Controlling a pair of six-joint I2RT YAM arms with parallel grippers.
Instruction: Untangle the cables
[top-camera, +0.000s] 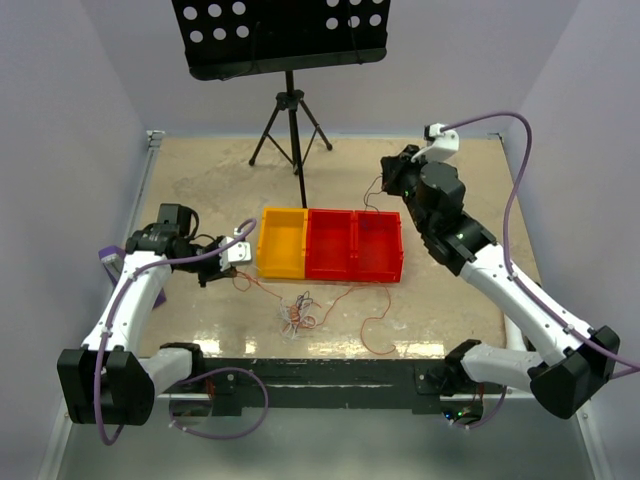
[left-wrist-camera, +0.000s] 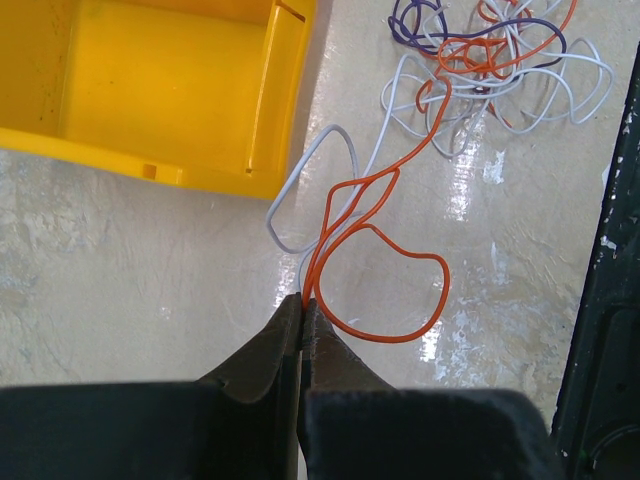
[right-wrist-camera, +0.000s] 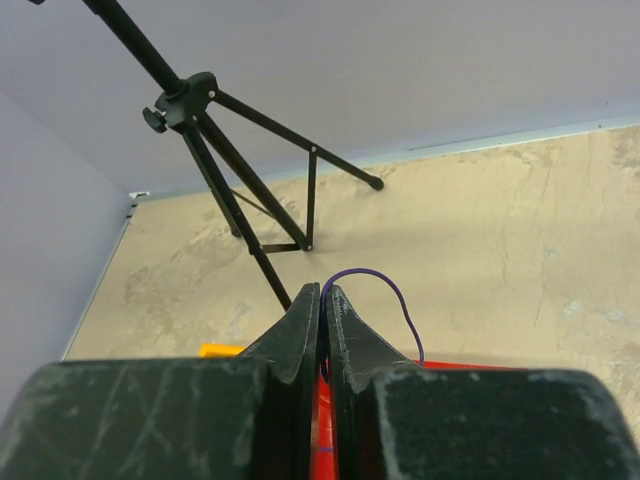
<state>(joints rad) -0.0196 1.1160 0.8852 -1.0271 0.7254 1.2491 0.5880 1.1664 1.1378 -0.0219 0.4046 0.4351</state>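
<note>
The yellow bin stands on the table, with 2 red bins set against its right side. The cables lie in a loose tangle of orange, white and purple on the table just in front of the yellow bin, toward its right corner. The left gripper sits low, just left of the yellow bin. Its jaws are pressed together on an orange wire and a white wire, both of which run back into the tangle. The right gripper is raised well to the right of the yellow bin, above and just behind the right red bin. Its jaws are closed on a purple wire that loops above the tips. A black tripod stand rises behind the yellow bin.
</note>
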